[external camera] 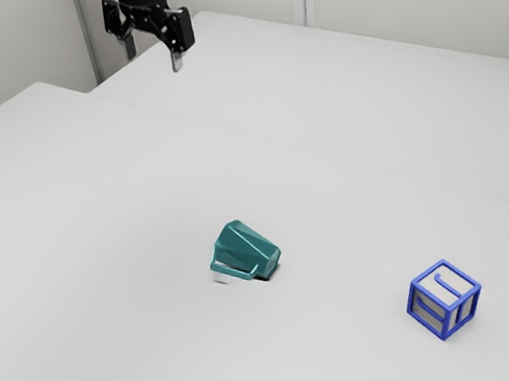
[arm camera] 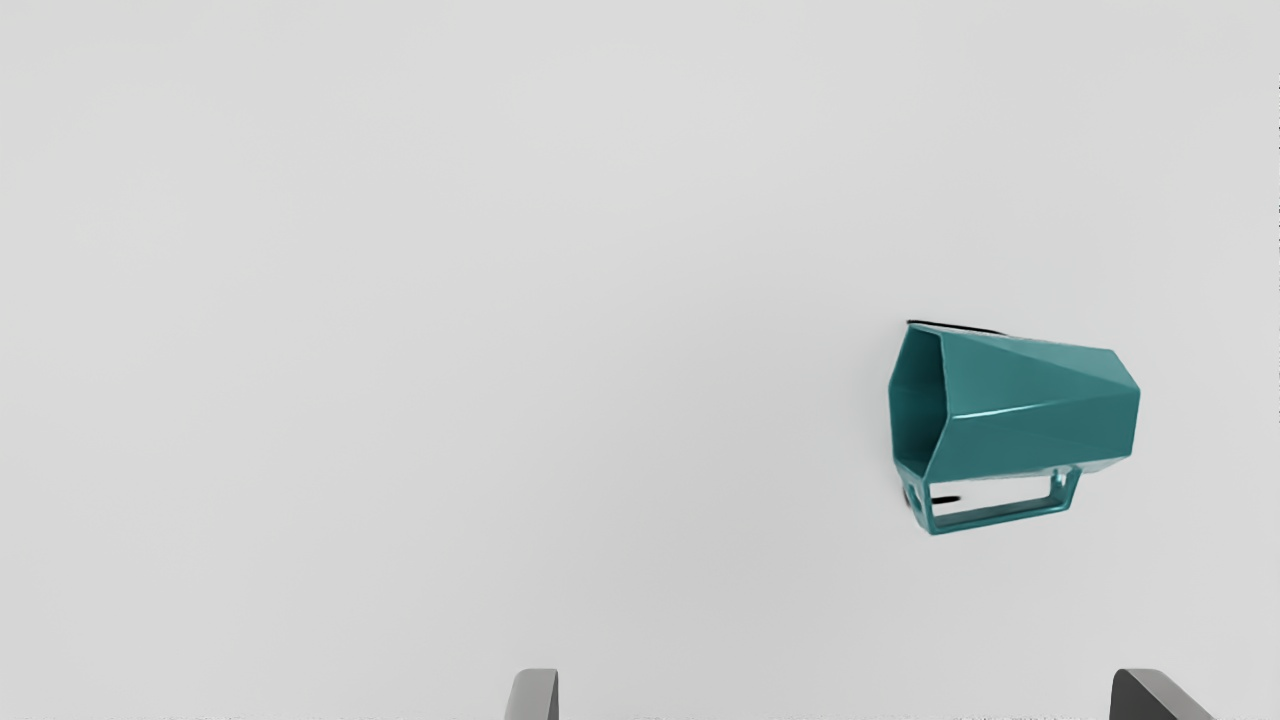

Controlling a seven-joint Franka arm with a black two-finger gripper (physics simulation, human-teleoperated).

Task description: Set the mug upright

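Teal, glossy, faceted mug w/ angular handle (external camera: 247, 250) is on its side on the smooth white tabletop (external camera: 97, 301), so not upright as it lies. Mouth points to the exterior view's left, base to the exterior view's right, toward the white cube block w/ blue edges (external camera: 443, 300), which sits well apart.

Black fingers w/ grey tips (arm camera: 535, 696) are spread wide, nothing btwn them, hanging high & well apart from the mug, off toward the exterior view's left and back. One arm only, so reach is its job.

Key relation: mug's long axis runs approx. parallel to the line from fingertip to fingertip – handle on the side facing the fingers in the wrist view. To pinch across the body, hand prob. needs approx. a quarter turn, then down; after that, tip it mouth-up. Faceted sides could slip if caught askew. Can't tell for sure whether the handle touches the tabletop.
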